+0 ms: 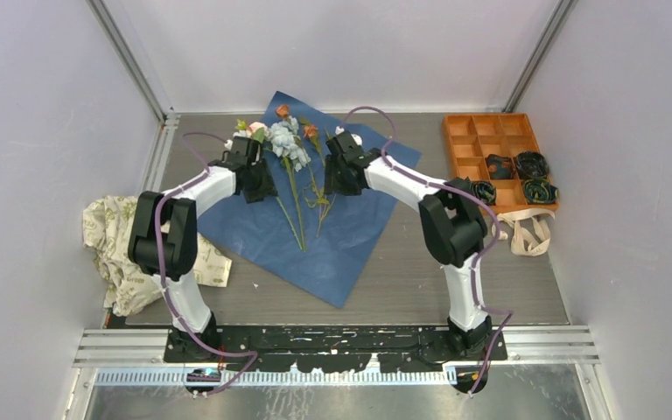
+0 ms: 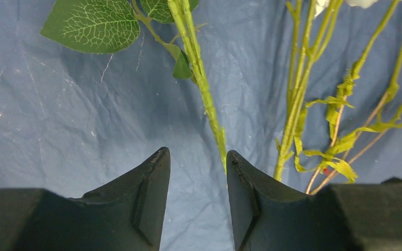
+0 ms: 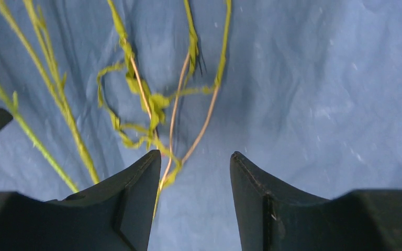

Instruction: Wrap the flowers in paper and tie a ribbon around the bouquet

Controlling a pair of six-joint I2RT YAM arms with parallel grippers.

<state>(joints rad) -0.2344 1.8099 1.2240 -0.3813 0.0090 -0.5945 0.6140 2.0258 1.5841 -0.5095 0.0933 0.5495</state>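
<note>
Clearly the work is only at its beginning. Seen from above, at about 9 o'clock on the table, a cream cloth [image 1: 118, 249] lies crumpled. Next comes the left gripper [image 2: 196, 154], which hangs over the paper [image 1: 332, 254] with its jaws partly apart and nothing between them; one green stalk ends just at its right finger. The flowers [image 1: 287, 144] lie in the middle of the sheet, blooms toward 12 o'clock and stalks toward 6 o'clock. The right gripper [image 3: 196, 154] hangs at 3 o'clock of them, also parted and empty, with thin stems passing near its left finger. Further right stands an orange tray [image 1: 477, 144], and the ribbon [image 1: 529, 234] lies at 5 o'clock of it, untouched. The paper is flat, so I judge the laying of the flowers done; wrapping and tying are left.
</note>
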